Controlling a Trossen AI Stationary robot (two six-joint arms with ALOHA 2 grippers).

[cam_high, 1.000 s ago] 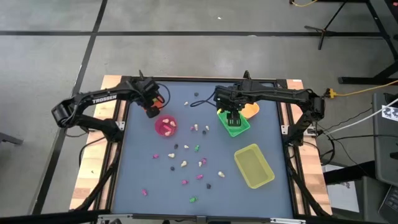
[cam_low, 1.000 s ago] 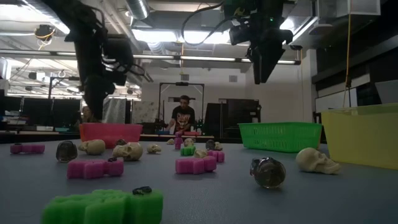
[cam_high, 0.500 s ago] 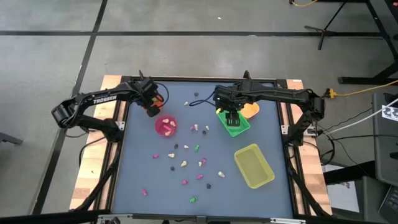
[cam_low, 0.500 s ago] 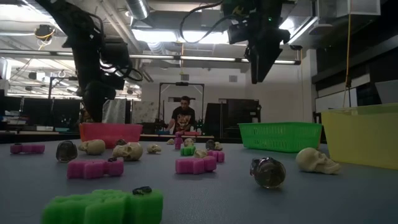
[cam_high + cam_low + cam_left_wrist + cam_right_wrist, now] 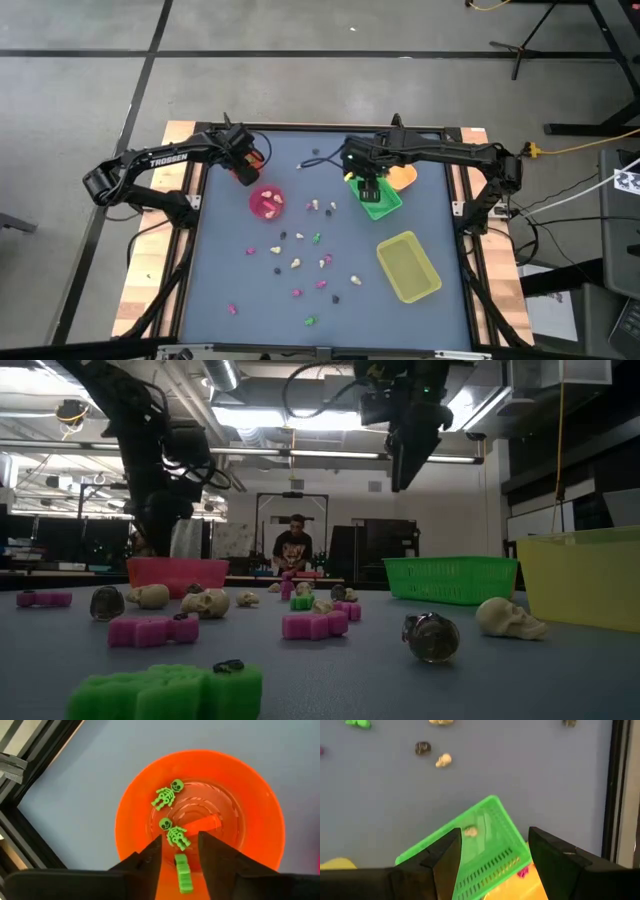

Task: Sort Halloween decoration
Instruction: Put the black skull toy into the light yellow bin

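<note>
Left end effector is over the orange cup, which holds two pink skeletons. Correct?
Not quite. The left end effector is over the orange cup, but the left wrist view shows the two skeletons inside are green, not pink. A third green piece lies between the fingers.

1. Left gripper over a cup at table's far-left; trinkets in it.
2. Second cup just beside, nearer centre.
3. Right gripper above a slatted tray at far-right.
4. Larger tray nearer the front-right.
5. Loose trinkets scattered mid-table.
</note>
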